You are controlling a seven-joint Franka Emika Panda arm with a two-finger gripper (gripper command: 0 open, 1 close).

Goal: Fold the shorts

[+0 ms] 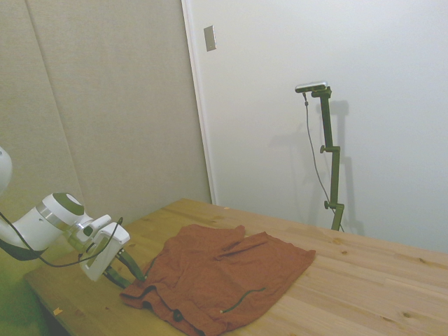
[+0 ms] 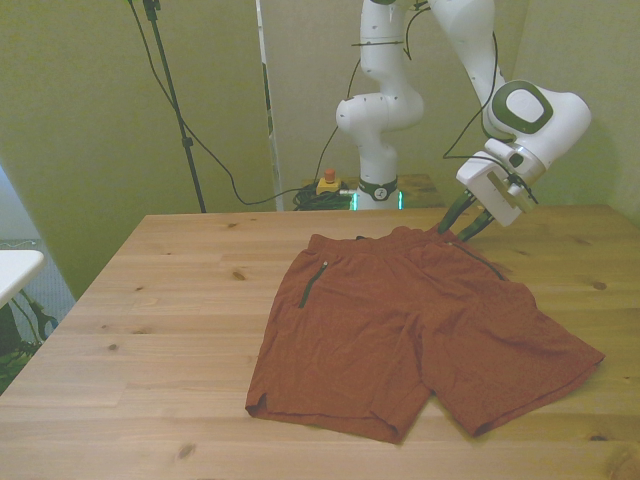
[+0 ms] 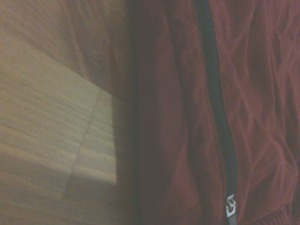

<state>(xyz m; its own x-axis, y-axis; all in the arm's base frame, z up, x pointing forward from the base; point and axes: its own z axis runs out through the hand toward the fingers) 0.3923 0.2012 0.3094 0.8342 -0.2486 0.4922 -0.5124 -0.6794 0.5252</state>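
Dark two-finger pincer point(image 2: 462, 225) on white gripper head, upper right of front view; low at lower left in side view point(image 1: 129, 269). Fingers point(image 2: 474, 226) look wide apart, tips down at waistband corner of the rust-orange soft fabric shorts point(image 2: 410, 325). Tips at or just above the fabric edge; not gripping, can't tell if touching. Nothing visibly lifted.

Shorts lie flat on light wooden plank table point(image 2: 150, 330), centre-right of front view. Waistband along upper edge of the garment, toward top of frame; two legs point down toward bottom of frame, right leg flaring toward lower right. Long axis runs roughly left-right, tilted a bit, lower right end reaching further out. Dark zip pocket seam point(image 2: 308, 285) near garment's upper left in front view; second dark seam near upper right, just under pincer. In side view, shorts point(image 1: 220, 276) spread across lower centre, dark edging along near hem and waistband, slight wrinkles.

Wrist view: blurred close-up of orange fabric point(image 3: 262, 93) w/ dark zip line point(image 3: 215, 93) running top to bottom, small metal pull point(image 3: 230, 206) at bottom, table wood point(image 3: 42, 122) beside the fabric edge.
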